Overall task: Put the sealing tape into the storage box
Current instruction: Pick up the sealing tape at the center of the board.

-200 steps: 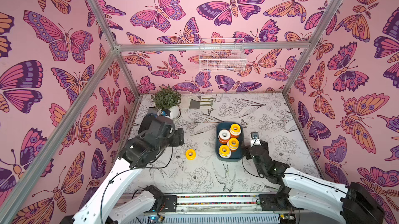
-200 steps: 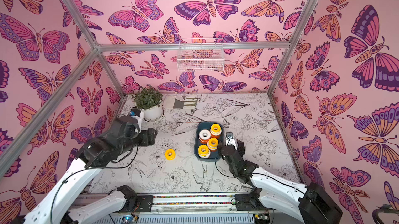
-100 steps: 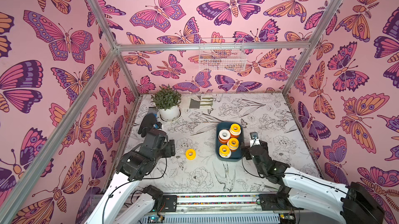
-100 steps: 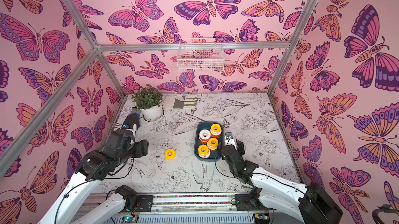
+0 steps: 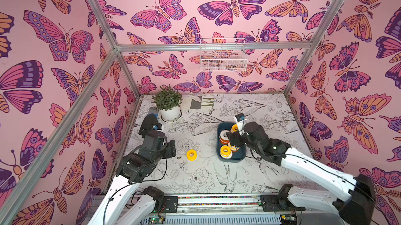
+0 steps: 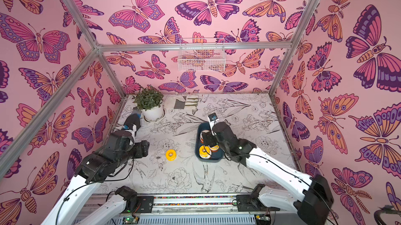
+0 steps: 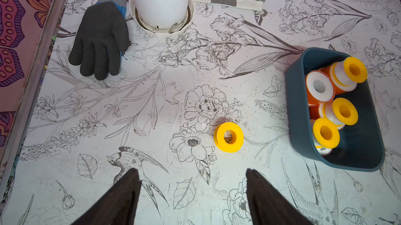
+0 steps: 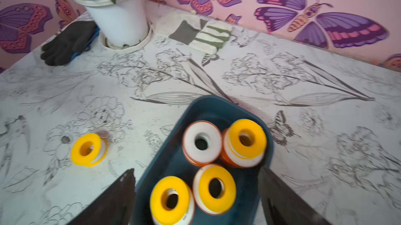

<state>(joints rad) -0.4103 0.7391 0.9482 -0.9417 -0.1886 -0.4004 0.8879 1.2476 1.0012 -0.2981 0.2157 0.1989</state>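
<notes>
The right gripper (image 8: 196, 170) has swung over the storage box (image 8: 208, 101), jaws spread and empty. One sealing tape (image 7: 228, 137) lies ahead of the open jaws of the left gripper (image 7: 192, 169).

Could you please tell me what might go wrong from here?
The loose roll lies off-centre ahead of the left gripper; a jaw could clip its flange and skid it away. The right gripper, jaws open, hangs over the storage box close to the piled rolls and could knock them or the rim.

Floral table (image 5: 195, 115), storage box (image 5: 237, 158), tape roll (image 5: 191, 154), potted plant (image 5: 168, 104), black glove (image 5: 147, 124), striped glove (image 5: 202, 102)
</notes>
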